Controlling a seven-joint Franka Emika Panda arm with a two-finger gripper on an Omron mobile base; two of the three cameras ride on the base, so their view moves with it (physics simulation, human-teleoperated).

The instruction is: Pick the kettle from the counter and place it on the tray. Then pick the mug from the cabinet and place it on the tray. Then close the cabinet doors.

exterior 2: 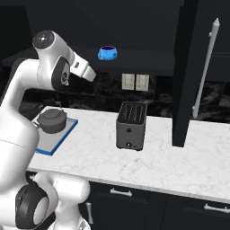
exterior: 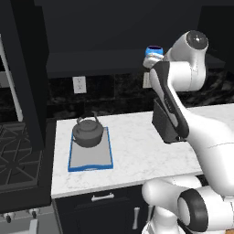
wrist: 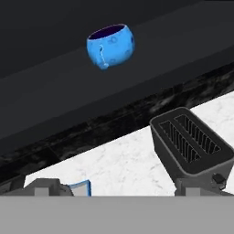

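Kettle [exterior: 88, 132] already on tray [exterior: 90, 164]. Mug [wrist: 110, 45] still on cabinet shelf [wrist: 55, 98], doors open. Pincer [wrist: 128, 185] wide, empty, well short of mug.

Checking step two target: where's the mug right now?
The mug sits on the shelf inside the open cabinet, above and left of the toaster in the right base view; the kettle is already on the tray.

Rendered kitchen: marble counter [exterior: 132, 155], stove [exterior: 18, 155], toaster [exterior 2: 131, 126], wall cabinet [exterior 2: 148, 60], drawers [exterior 2: 134, 206]
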